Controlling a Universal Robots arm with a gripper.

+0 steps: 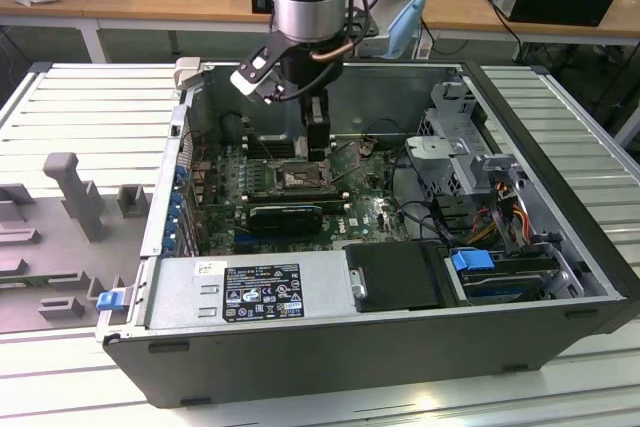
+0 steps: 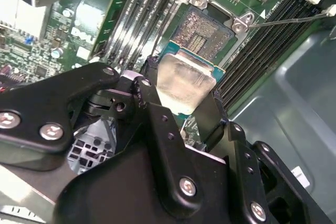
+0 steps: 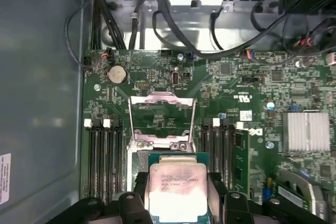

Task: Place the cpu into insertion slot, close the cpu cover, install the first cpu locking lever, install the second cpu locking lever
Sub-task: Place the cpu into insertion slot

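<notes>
The end effector (image 2: 184, 85) is clamping the cpu (image 2: 185, 77) by two opposite edges, silver top facing up; the chip is hanging just over the slot (image 2: 203, 34) and, by judgement, not yet seated; in the first wrist view the cover (image 3: 161, 99) is lying open beyond the socket, leaving the opening free. Judgement: the step is calling for the chip's edges squared to the slot rim and a level, slow descent; any tilt is risking bent contacts.

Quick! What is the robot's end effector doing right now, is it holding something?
End effector: holding the cpu by two opposite edges, close to the insertion slot.
</notes>
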